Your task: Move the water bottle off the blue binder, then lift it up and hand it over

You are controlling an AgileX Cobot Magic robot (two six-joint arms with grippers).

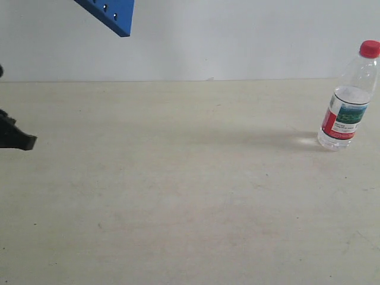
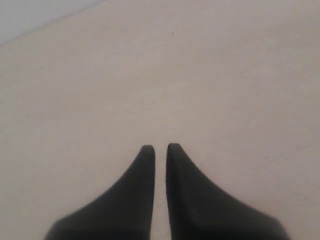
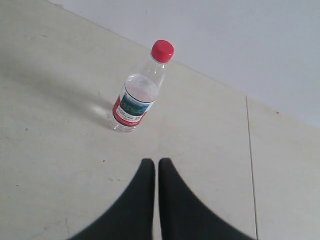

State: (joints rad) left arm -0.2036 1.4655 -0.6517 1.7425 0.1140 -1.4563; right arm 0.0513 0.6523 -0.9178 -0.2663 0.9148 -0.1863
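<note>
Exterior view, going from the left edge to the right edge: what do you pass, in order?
left end effector at the left edge → blue bracket, only a corner showing at the top edge → water bottle, standing upright near the right edge.

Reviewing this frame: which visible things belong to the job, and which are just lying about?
Job: water bottle, upright; left tool; right tool.
Not job: blue bracket, only a corner in view at the top; table; wall.
</note>
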